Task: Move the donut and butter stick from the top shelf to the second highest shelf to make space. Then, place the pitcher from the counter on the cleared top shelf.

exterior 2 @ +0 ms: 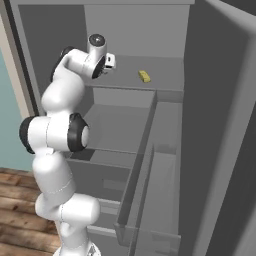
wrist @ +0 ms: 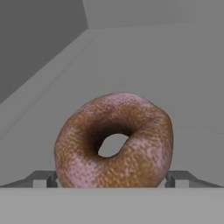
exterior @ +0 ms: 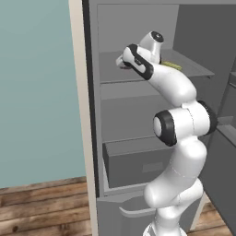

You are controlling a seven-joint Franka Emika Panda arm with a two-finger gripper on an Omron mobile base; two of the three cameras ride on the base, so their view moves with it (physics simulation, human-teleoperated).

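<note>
The donut (wrist: 114, 142), brown with pale pink patches, stands on edge close in front of the hand camera. It sits on the grey top shelf (exterior 2: 167, 75) of the open fridge. My gripper (wrist: 111, 179) is open, and its fingertips (wrist: 43, 178) flank the donut's lower sides. Whether they touch it I cannot tell. The yellow butter stick (exterior 2: 144, 76) lies further right on the same shelf, also seen as the butter stick (exterior: 173, 65). Below is the broader second highest shelf (exterior 2: 120, 125). The pitcher and the counter are out of view.
A boxy grey drawer (exterior: 138, 166) sits under the shelves. The open fridge door (exterior 2: 160, 175) with its bins stands to the right. The fridge's left wall (exterior: 92, 115) is close beside my arm, with a wooden floor (exterior: 41, 207) beyond it.
</note>
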